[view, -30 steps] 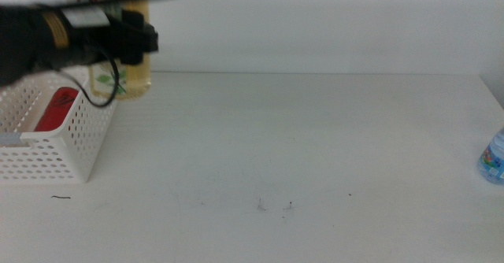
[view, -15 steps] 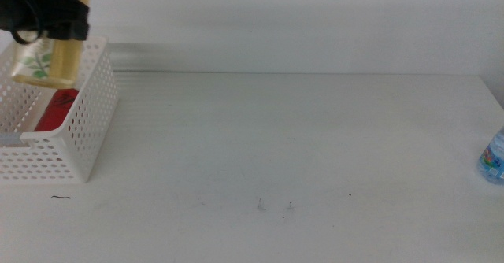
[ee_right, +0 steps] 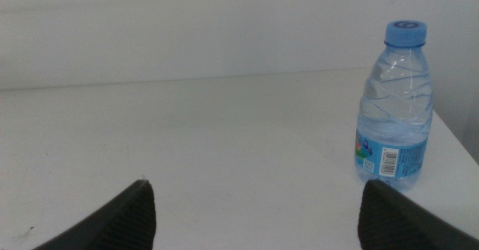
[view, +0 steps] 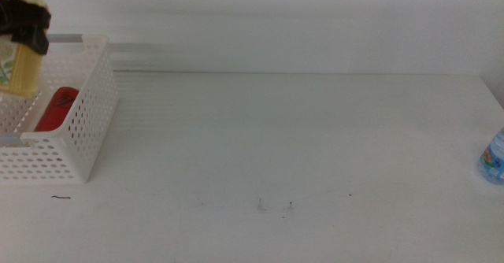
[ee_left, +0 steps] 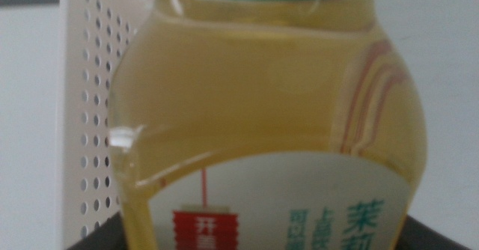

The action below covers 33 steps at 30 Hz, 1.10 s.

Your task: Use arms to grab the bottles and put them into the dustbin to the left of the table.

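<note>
At the far left of the middle view my left gripper point(view: 24, 27) is shut on the yellow drink bottle point(view: 20, 70) and holds it over the white perforated dustbin point(view: 79, 137). That bottle point(ee_left: 269, 123) fills the left wrist view, with the dustbin's wall point(ee_left: 93, 130) beside it. A red can point(view: 57, 109) lies inside the dustbin. The clear water bottle point(view: 493, 157) with a blue cap stands at the table's right edge. In the right wrist view it point(ee_right: 397, 108) stands upright ahead of my open right gripper point(ee_right: 254, 205), well apart from the jaws.
The white table point(view: 283, 153) stretches between the dustbin and the water bottle, with a few dark specks point(view: 274, 206) near the front. A pale wall runs behind the table's far edge.
My left gripper has carried the yellow bottle leftward, from above the dustbin's back right corner to above its inside. The water bottle and the can have not moved.
</note>
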Each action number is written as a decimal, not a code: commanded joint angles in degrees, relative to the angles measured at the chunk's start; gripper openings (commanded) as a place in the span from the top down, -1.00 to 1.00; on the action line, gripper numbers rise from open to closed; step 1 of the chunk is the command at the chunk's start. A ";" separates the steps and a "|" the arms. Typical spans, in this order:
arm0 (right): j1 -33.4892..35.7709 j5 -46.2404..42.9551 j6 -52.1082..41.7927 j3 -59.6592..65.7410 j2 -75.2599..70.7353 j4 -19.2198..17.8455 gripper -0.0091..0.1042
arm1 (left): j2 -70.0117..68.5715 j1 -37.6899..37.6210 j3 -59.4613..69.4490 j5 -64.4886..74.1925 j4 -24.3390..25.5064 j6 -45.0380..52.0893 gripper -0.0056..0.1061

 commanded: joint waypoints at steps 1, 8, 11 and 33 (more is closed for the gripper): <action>-0.01 -0.49 -0.18 0.20 -0.22 -0.58 -0.70 | 1.30 1.12 -1.26 -2.44 -0.15 0.17 0.26; -0.01 -0.49 -0.18 0.20 -0.22 -0.58 -0.70 | 7.16 1.64 -1.26 -6.18 -0.15 0.63 0.26; -0.01 -0.49 -0.18 0.20 -0.22 -0.58 -0.70 | 8.96 1.64 -1.26 -7.73 -1.77 2.31 0.26; -0.01 -0.49 -0.18 0.20 -0.22 -0.58 -0.70 | 14.12 1.53 -1.26 -6.94 -2.03 5.32 -0.72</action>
